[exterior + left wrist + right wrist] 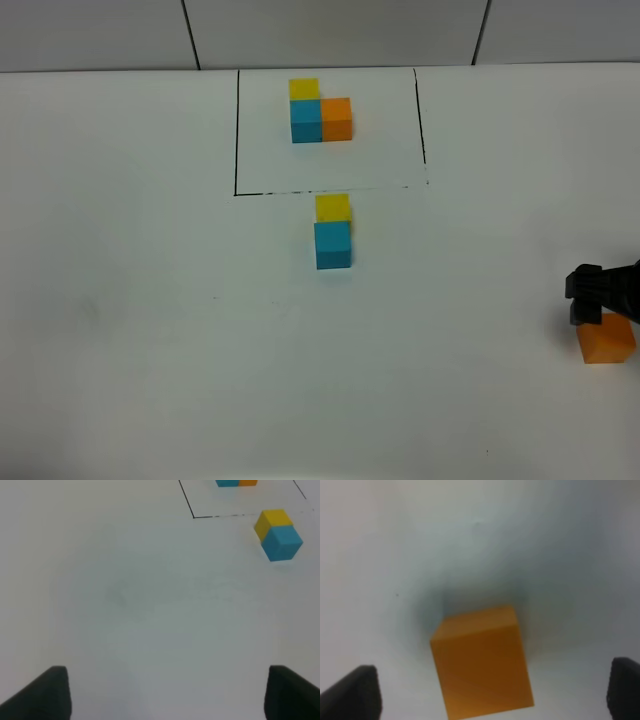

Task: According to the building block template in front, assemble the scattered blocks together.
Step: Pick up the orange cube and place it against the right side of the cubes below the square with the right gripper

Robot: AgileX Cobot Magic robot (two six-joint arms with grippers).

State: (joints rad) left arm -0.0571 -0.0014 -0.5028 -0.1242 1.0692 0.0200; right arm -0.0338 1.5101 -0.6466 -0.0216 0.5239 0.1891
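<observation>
The template (pixel 320 112) is a joined yellow, sky-blue and orange trio inside a thin black outline at the table's far middle. Just in front of the outline, the loose yellow cube (pixel 332 207) and the loose sky-blue cube (pixel 332 245) touch in a line; they also show in the left wrist view (pixel 278 534). The loose orange cube (pixel 606 338) sits at the far right edge. My right gripper (pixel 592 300) is open just above it, the cube (pixel 482 662) between its spread fingers. My left gripper (pixel 165 695) is open and empty over bare table; it is out of the exterior view.
The white table (pixel 150 300) carries the black drawn rectangle (pixel 236 140). A grey tiled wall (pixel 330 30) runs along the far edge. The orange cube lies close to the right border of the exterior view.
</observation>
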